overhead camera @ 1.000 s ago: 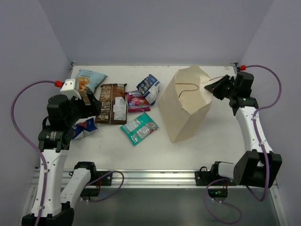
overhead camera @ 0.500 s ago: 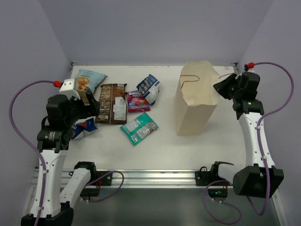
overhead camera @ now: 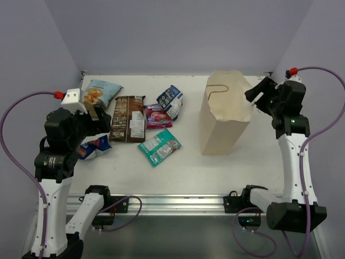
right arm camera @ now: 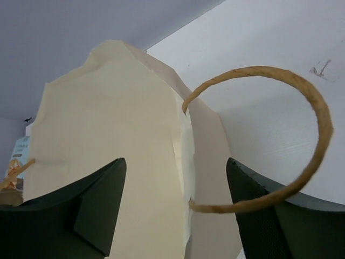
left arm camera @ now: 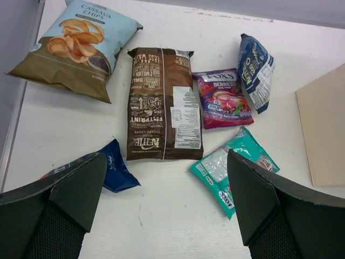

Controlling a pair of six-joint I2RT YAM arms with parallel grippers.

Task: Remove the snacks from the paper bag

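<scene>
Six packets [overhead camera: 128, 118] are laid on the surface [overhead camera: 178, 168] left of the upright paper bag [overhead camera: 223, 124]. The left fingers [left arm camera: 67, 205] and right fingers [right arm camera: 89, 210] are spread wide, empty. Unloading is judged done; only a check inside the bag is called for.

Six flat snack packets [overhead camera: 128, 118] left of upright tan paper bag [overhead camera: 223, 121]

Light blue-and-tan chip bag [left arm camera: 75, 46]: "CASSAVA CHIPS" across top. Magenta-purple packet [left arm camera: 221, 100]: "BERRIES". Long dark brown packet [left arm camera: 163, 102]: white lettering, upside down, not legible.
</scene>
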